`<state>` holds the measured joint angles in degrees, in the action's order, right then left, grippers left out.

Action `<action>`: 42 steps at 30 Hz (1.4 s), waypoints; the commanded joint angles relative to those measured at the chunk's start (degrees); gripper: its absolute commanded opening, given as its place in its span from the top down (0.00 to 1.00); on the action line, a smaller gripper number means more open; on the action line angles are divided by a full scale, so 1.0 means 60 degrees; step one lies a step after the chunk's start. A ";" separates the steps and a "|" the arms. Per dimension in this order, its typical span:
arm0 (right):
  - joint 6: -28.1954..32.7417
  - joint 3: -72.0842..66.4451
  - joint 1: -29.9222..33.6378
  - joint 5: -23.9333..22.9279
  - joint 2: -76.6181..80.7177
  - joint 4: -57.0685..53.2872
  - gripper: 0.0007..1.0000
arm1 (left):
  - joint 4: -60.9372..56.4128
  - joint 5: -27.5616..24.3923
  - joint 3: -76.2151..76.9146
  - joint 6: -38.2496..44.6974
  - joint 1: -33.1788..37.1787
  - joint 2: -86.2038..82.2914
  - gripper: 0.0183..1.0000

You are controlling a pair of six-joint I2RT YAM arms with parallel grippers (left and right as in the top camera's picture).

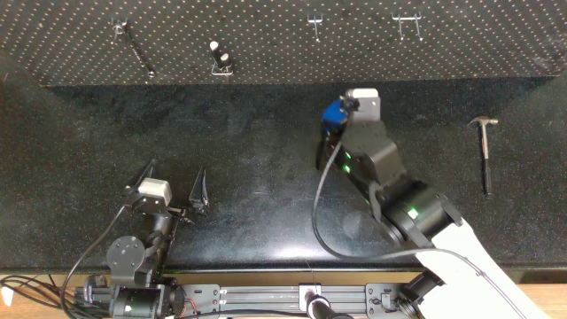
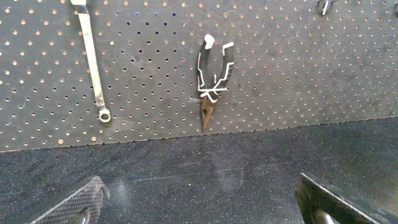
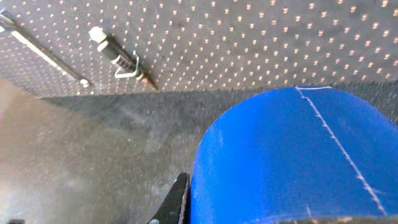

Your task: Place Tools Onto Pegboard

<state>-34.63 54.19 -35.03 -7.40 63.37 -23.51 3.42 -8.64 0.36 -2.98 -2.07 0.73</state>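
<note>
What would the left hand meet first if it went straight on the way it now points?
Probably the pegboard, near the hanging pliers. The open left hand faces them across the black table; whether it would touch the pliers or the board below first is unclear.

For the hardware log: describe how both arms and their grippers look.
Both arms are black, built of rounded joints. The left arm carries a pale grey camera block at the wrist and black cables at its base; its fingers are black with a woven texture. The right arm has a similar block, green lights, a looping black cable and a white cover near its base.
</note>
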 commanded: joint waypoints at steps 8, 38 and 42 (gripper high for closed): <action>0.0601 0.2707 -0.0284 -0.1024 0.2852 0.1388 0.93 | 0.0047 -0.0200 -0.0007 0.0117 0.0029 -0.0091 0.00; 0.0270 0.2707 -0.0525 -0.2514 0.2357 0.3060 0.93 | 0.0044 -0.0200 -0.0007 0.0117 0.0029 -0.0091 0.00; -0.0729 0.2707 -0.0525 -0.2969 0.2477 0.3082 0.93 | 0.0047 -0.0204 -0.0007 0.0117 0.0029 -0.0091 0.00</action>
<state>-33.71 69.10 -38.04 -21.21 78.94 -5.72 3.42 -8.67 0.36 -2.98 -2.07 0.73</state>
